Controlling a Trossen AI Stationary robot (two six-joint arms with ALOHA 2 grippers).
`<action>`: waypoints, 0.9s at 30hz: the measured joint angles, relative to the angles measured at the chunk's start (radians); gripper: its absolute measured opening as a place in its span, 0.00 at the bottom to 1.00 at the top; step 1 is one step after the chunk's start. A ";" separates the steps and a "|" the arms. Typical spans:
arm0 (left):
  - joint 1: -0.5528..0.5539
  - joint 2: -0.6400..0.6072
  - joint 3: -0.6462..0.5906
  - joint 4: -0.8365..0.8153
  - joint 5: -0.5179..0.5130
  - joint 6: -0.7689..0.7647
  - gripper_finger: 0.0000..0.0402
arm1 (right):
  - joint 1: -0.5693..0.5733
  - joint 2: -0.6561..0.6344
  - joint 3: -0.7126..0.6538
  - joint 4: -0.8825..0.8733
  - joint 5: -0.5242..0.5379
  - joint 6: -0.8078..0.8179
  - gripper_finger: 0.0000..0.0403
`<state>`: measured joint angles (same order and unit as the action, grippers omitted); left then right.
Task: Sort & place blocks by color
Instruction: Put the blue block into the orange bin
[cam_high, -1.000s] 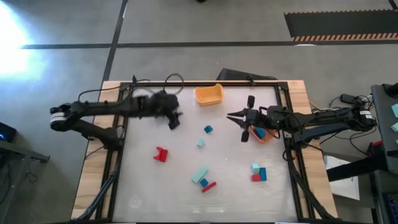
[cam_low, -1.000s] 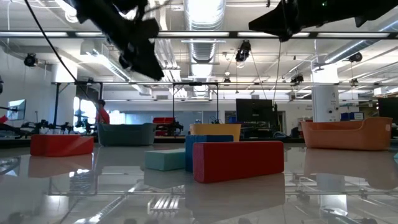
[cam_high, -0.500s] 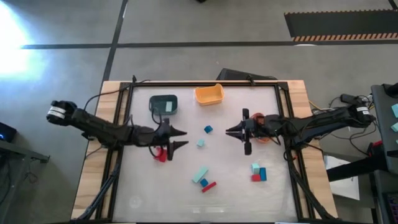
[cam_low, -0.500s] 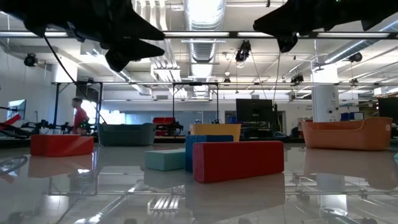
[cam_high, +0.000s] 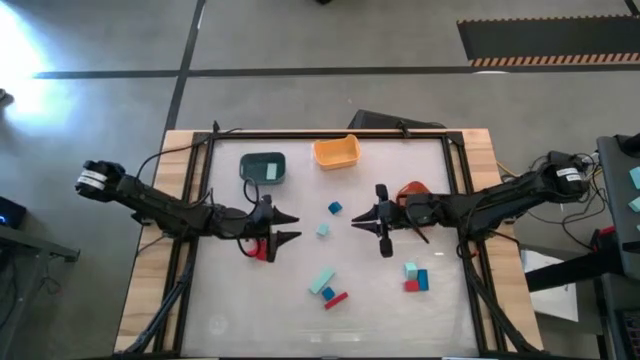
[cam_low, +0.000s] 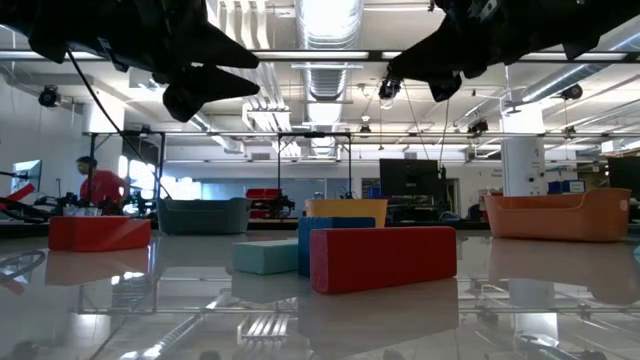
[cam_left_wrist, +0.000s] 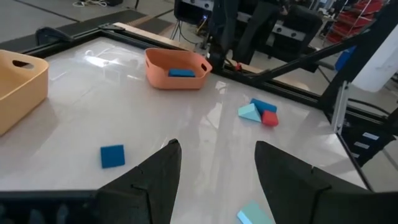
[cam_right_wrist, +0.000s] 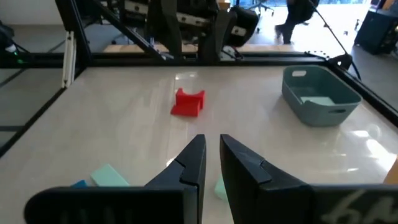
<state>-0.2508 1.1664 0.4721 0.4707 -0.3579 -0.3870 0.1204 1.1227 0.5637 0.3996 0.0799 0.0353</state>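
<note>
Left pincer: partly open, empty, red arch block just behind its tips. Right pincer: narrow gap, empty, mint cube just ahead. Risk: both reaching centre, arms may collide; narrow jaws could knock the cube.

From above, my left tool covers part of the red arch block. At desk level, the red bar hides most of the blue block behind it, and the picture's top cuts off both arms.
</note>
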 joint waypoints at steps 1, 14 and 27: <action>0.000 0.000 0.000 0.000 0.000 0.000 0.47 | 0.000 0.008 0.002 0.000 0.000 0.000 0.09; -0.001 0.054 -0.008 -0.009 0.000 -0.001 0.47 | 0.000 0.102 0.080 -0.056 0.085 0.023 0.09; 0.000 0.077 -0.021 -0.008 0.000 0.000 0.47 | -0.003 0.183 0.210 -0.213 0.114 0.032 0.23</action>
<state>-0.2508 1.2430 0.4516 0.4622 -0.3576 -0.3870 0.1174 1.3060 0.7739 0.1862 0.1936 0.0677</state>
